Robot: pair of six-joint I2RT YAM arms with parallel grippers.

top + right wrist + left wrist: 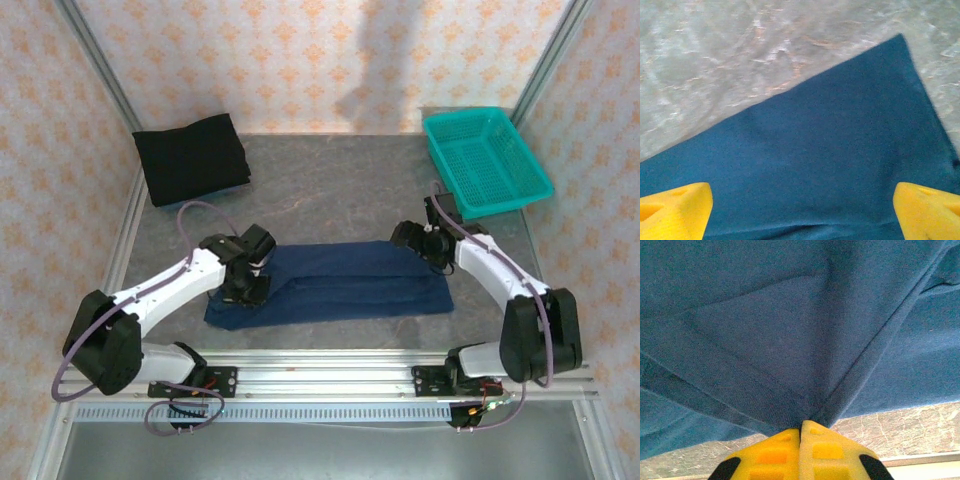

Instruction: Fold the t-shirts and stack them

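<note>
White-shelled left arm (pixel 165 285) and right arm (pixel 490 262), bulky black joints (pixel 100 345) at shoulder and elbow, looping greyish-purple cables (pixel 183 215), black base plates (pixel 200 382), blocky yellow fingers (pixel 775 452) with dark oval insets

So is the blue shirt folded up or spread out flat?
Partly folded: the navy t-shirt lies as a long narrow strip with doubled layers, not spread flat with sleeves out.

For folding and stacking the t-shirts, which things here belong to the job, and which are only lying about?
Belong to the job:
navy t-shirt, folded into a long strip, left end pinched in the shut left claw, open right claw over the right end
black t-shirt, folded, far left corner

Just lying about:
teal mesh basket, far right corner
</note>
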